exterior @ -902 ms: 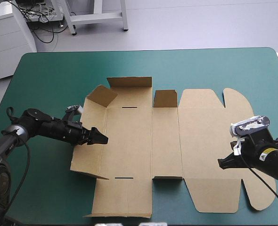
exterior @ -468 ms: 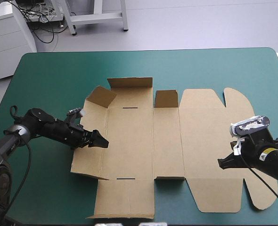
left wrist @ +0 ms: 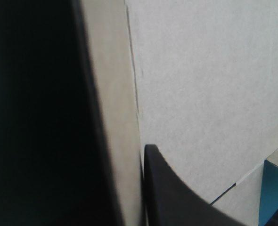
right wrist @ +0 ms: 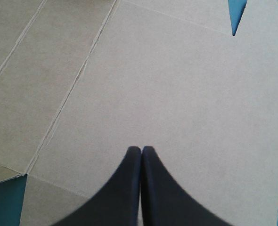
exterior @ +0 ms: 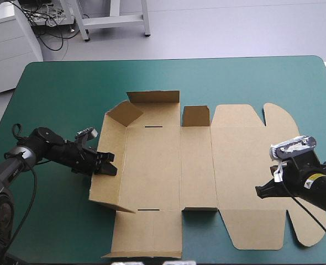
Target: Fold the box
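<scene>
High view: brown box [exterior: 174, 165] mid-table on teal-green cover [exterior: 58, 88], mostly flat, left wall tilted up. Pinched on that wall's edge, left gripper [exterior: 109, 170], board between black fingers [left wrist: 176, 197]. Over flat lid panel, right gripper [right wrist: 141, 149], tips pressed together.

The table [exterior: 174, 59] has a teal-green cover [exterior: 69, 88] that lies smooth and flat. In the high view it has rounded corners at 11 and 1 o'clock. It shows widest at 9 o'clock, and narrower in a band at 12 and at 3. Small wedges of it appear in both wrist views.
</scene>
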Robot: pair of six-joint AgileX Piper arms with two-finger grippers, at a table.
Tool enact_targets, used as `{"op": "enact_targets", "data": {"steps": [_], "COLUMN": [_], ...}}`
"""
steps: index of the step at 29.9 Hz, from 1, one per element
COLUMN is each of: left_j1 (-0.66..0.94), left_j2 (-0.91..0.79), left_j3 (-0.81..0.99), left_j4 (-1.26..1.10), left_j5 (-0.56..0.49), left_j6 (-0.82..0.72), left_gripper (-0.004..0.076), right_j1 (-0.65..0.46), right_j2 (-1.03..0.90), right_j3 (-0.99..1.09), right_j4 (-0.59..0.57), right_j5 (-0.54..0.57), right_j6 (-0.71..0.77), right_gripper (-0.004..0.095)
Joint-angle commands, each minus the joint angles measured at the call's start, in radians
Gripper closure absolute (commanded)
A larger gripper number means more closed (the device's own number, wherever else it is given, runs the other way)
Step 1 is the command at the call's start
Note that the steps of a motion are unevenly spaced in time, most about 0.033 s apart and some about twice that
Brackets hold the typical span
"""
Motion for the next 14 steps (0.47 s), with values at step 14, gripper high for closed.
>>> {"op": "enact_targets", "data": {"steps": [14], "left_j1": [-0.006], "left_j2": [-0.043], "left_j3": [-0.023], "left_j4": [-0.030], "left_j5": [0.061], "left_j6": [0.077], "left_gripper": [0.0756], "right_j1": [-0.006], "right_j2": [-0.007], "right_j3": [-0.022], "right_j4": [0.003], "right_j5": [-0.054], "right_j6": [-0.013], "right_gripper": [0.0931]}}
